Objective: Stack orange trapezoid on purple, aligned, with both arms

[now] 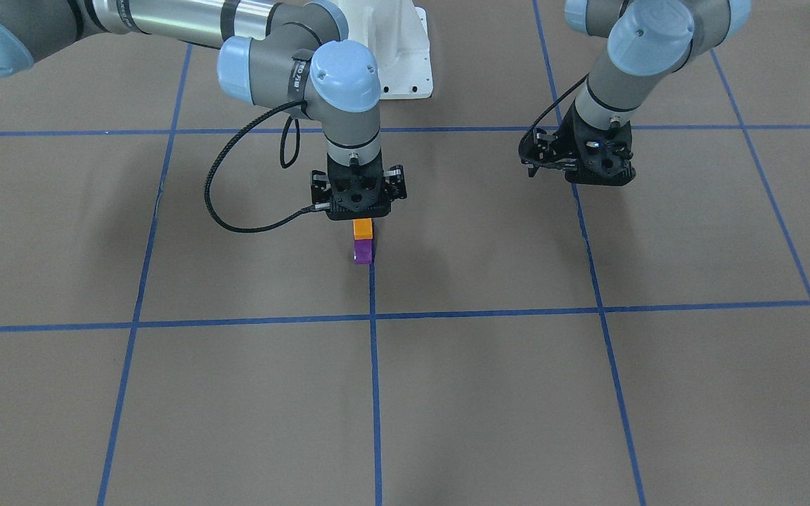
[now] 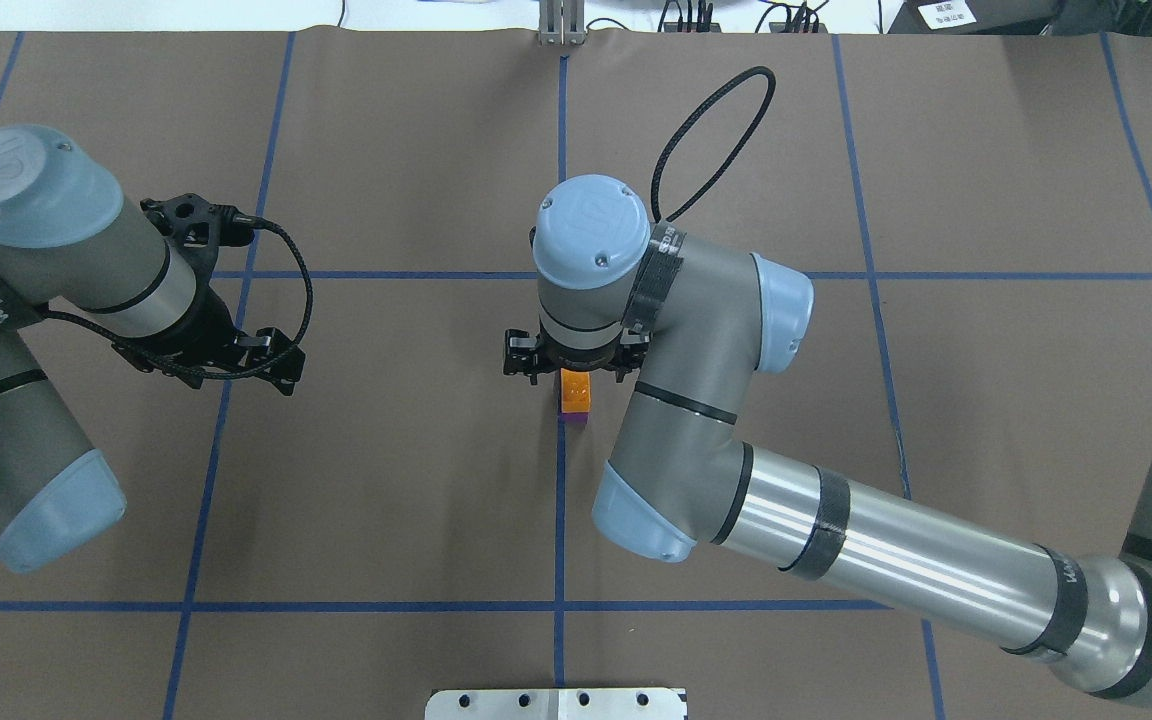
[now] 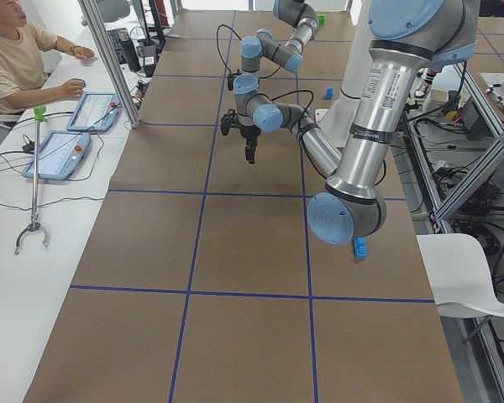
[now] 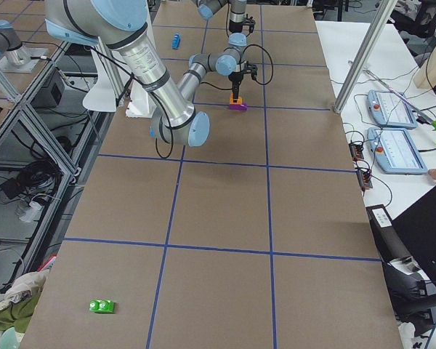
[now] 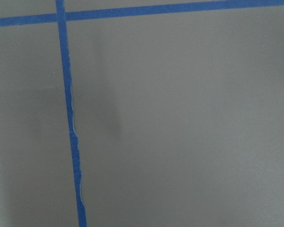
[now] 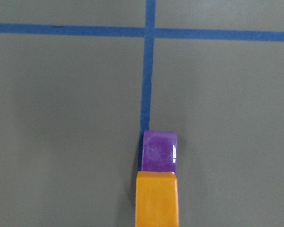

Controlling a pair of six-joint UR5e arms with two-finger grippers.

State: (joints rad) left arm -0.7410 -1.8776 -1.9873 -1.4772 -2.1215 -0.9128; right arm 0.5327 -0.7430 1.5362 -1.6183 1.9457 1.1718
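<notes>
The orange trapezoid (image 1: 362,228) sits on top of the purple brick (image 1: 363,251) near the table's middle, on a blue tape line. In the overhead view the orange trapezoid (image 2: 576,390) covers all but a sliver of the purple brick (image 2: 573,417). My right gripper (image 1: 357,214) stands straight over the stack and is open, not holding the orange trapezoid; its fingertips are hidden. The right wrist view shows the orange trapezoid (image 6: 156,198) close up, with the purple brick (image 6: 159,151) under it. My left gripper (image 2: 279,362) hangs off to the side, open and empty, over bare table.
A white base pedestal (image 1: 405,56) stands behind the stack. Small blue bricks (image 3: 361,247) (image 4: 176,40) and a green brick (image 4: 102,306) lie far from the stack. An operator (image 3: 17,50) sits at a side desk with tablets (image 3: 55,155).
</notes>
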